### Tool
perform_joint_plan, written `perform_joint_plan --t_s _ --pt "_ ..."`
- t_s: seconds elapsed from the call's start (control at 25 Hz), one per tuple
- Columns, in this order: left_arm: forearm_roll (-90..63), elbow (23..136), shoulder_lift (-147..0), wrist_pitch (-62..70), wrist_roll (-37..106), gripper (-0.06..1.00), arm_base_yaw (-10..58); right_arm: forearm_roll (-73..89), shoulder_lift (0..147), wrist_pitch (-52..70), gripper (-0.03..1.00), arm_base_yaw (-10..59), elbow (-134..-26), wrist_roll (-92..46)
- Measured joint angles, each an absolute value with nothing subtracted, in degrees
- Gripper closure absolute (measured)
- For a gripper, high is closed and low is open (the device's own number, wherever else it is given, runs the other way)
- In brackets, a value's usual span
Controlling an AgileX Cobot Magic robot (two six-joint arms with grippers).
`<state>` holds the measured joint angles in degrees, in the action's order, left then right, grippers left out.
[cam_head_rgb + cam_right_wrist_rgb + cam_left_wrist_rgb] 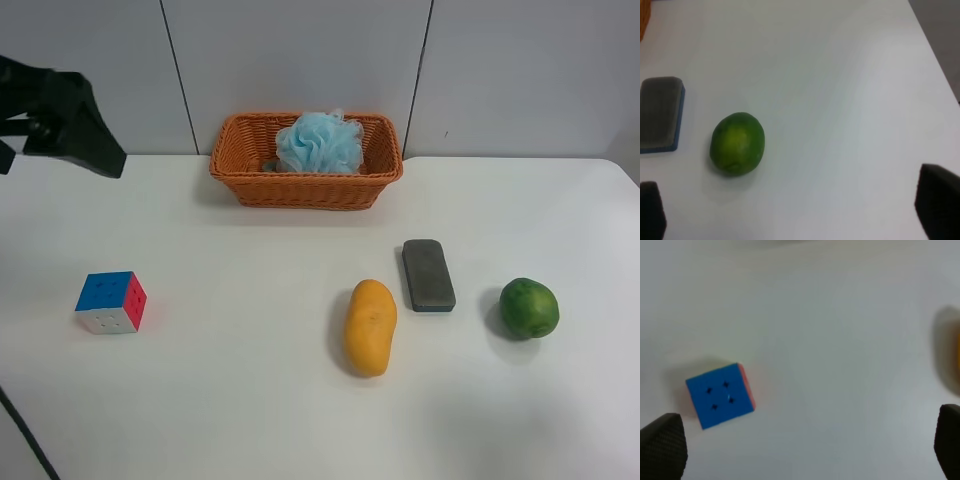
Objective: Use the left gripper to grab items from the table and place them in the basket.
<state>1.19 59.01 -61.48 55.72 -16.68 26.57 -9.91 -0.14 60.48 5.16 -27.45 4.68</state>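
Note:
My left gripper [88,140] is a black claw high at the exterior high view's far left, above the white table [230,400]. In the left wrist view it [805,452] is open and empty, with the puzzle cube [720,396] below it on the table. The cube [111,301] sits at the table's left. The light-blue pouf [320,142] lies in the wicker basket [305,188]. The mango [370,327], the dark grey block [428,274] and the green fruit [529,308] lie on the table. My right gripper [795,212] is open above the green fruit [737,143] and the block [660,114].
A grey panelled wall stands behind the table. A black cable [22,430] crosses the lower left corner of the exterior high view. The table's right edge [935,55] shows in the right wrist view.

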Motion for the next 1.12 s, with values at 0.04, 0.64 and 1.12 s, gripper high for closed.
perform_joint_plan --t_s 0.04,0.64,1.12 --pt "1.4 57.0 -58.9 55.5 -16.7 -0.05 26.6 -9.9 -0.1 60.5 -0.02 5.2 -27.5 4.7" --pt "4.0 40.7 -24.1 62.5 -10.7 -0.05 26.6 -9.9 -0.1 60.5 -0.02 5.2 -27.5 4.7" --pt "4.6 30.5 -8.6 59.6 -4.8 -0.05 10.5 -9.9 -0.1 60.5 -0.02 5.2 -27.5 4.7"
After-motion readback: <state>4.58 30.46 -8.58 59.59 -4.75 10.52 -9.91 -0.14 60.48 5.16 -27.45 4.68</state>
